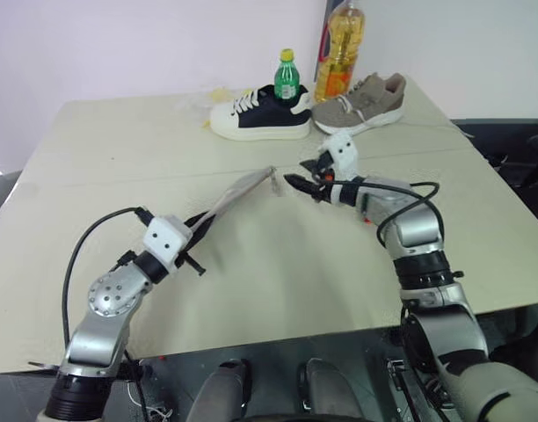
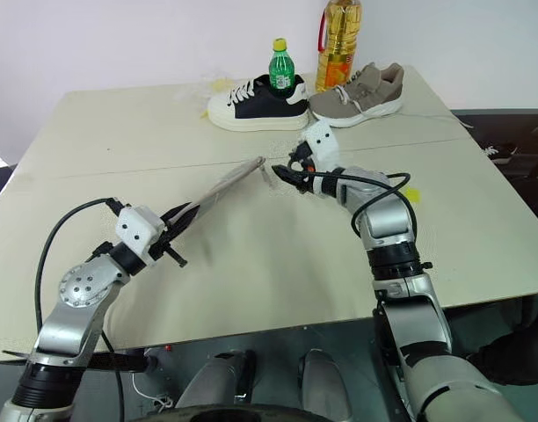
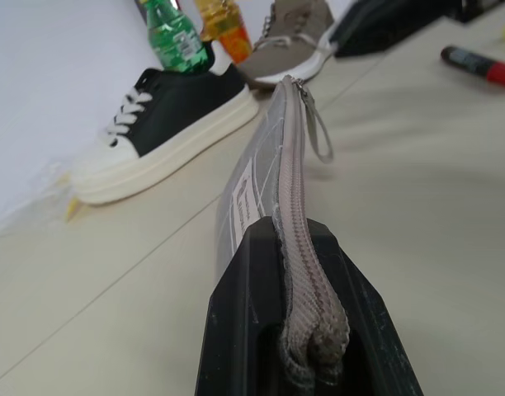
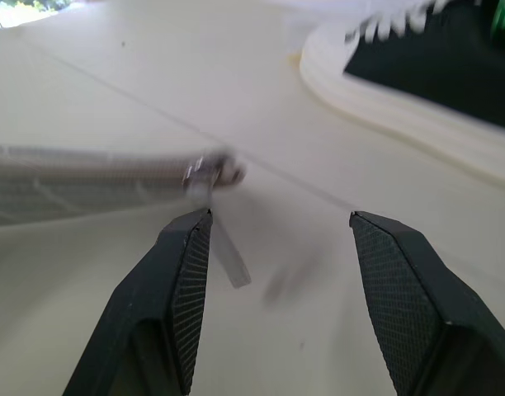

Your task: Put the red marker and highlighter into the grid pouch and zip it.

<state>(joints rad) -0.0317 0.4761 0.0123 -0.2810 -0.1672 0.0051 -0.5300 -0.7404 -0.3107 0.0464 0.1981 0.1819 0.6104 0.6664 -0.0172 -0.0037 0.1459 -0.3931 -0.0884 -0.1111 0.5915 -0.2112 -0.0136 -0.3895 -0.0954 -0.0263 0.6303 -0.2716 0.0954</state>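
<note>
Grey fabric crossed by thin white lines, the grid pouch (image 2: 218,191) is held off the table (image 2: 251,255), edge-on, with its zipper side uppermost. The left gripper (image 1: 197,230) is clamped tight on the pouch's near end, the zipper tape squeezed between its black fingers (image 3: 261,313). A small white label (image 3: 246,202) sits on the side of the pouch near that grip; it carries tiny print that cannot be read.

At the pouch's far end the metal zipper slider (image 4: 205,173) shows, with a pale pull tab (image 3: 318,132) hanging loose below it. The right gripper (image 4: 277,247) is just beyond that end, its jaws standing well apart with nothing between them, close to the pull tab but not touching it.

The red marker (image 3: 481,66), black barrel with a red cap, lies flat on the table, beyond the pouch's far end and off to the right gripper's side. A small yellow object (image 2: 412,193) lies on the table beyond the right arm; whether it is the highlighter cannot be told.

Well beyond the pouch, at the table's far edge, stand a black-and-white sneaker (image 1: 258,116), a taupe sneaker (image 1: 361,103), a green bottle (image 1: 287,77) and a bottle of yellow oil (image 1: 341,48). Their labels are not legible.
</note>
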